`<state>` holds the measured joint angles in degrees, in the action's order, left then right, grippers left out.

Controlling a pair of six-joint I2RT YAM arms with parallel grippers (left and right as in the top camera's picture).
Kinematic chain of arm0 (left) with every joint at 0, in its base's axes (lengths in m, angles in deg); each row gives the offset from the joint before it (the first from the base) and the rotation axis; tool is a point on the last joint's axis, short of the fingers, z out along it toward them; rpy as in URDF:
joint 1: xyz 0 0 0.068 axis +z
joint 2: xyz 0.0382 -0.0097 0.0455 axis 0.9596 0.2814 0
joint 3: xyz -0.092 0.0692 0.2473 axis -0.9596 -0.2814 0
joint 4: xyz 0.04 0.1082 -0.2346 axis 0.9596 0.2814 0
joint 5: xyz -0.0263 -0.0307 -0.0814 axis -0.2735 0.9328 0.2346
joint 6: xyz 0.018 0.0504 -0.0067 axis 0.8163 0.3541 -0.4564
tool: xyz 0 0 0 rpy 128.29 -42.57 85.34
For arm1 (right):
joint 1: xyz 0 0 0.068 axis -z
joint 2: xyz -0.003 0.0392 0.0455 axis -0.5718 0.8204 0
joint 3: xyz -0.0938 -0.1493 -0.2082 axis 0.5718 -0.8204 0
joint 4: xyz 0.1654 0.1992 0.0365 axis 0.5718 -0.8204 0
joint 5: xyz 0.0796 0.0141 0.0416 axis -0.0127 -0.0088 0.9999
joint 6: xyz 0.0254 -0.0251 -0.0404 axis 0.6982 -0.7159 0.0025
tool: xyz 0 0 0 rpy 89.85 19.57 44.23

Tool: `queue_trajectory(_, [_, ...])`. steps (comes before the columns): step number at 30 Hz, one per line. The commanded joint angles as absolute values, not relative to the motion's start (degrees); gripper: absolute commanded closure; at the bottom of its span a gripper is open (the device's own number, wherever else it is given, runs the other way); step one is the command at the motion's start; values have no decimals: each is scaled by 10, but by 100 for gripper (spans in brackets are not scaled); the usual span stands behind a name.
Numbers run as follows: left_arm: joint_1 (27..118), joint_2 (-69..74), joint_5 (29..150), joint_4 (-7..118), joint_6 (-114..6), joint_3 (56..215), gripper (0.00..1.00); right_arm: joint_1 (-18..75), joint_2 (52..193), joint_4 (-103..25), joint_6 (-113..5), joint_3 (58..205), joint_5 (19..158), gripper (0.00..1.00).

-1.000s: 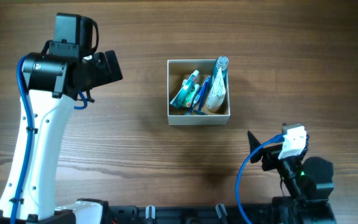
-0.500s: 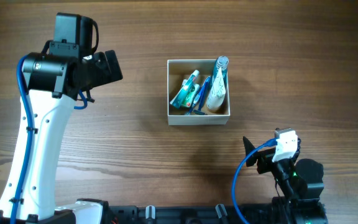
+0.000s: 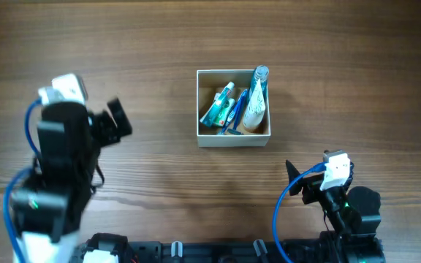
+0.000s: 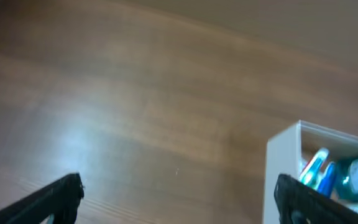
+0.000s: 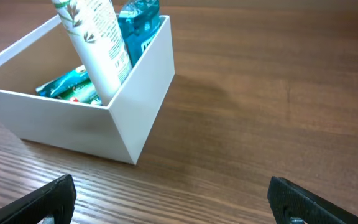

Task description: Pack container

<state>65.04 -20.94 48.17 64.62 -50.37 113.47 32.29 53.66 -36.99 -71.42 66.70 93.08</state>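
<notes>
Two grippers, one box, four-odd toiletries, listed by view.

Left wrist: left gripper [image 4: 179, 194] spread wide, with nothing between its fingers. It hangs over the bare wooden table [image 4: 135, 93]. The container [image 4: 282, 177] shows at the right edge, and only a white corner and blue contents are visible.

Right wrist: right gripper [image 5: 173, 198] also spread and empty. The container stands ahead to the left. A white tube [image 5: 95, 37] and a blue bottle [image 5: 138, 25] rise above its rim, and a teal tube [image 5: 73, 84] lies lower inside.

Overhead: container upright, right of the table's centre, brown inside. A thin blue item, possibly a toothbrush, lies among the tubes. The left gripper is well apart to the container's left. The right gripper is near its lower right corner, not touching.
</notes>
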Motion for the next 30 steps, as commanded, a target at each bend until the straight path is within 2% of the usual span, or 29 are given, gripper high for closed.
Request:
queue_trajectory(1, [648, -352, 505, 540, -494, 931, 0, 321, 532, -370, -724, 665, 940, 0])
queue_trajectory(3, [649, -468, 524, 483, -494, 796, 0, 321, 532, -370, -724, 665, 940, 0])
queue_trajectory(6, [664, -590, 550, 479, -497, 685, 0, 321, 532, -370, -724, 665, 940, 0])
queue_trajectory(12, [688, -689, 555, 485, -494, 634, 0, 321, 532, -370, -724, 665, 940, 0])
queue_trajectory(30, [688, -694, 556, 484, -494, 634, 0, 321, 532, -370, -724, 665, 940, 0])
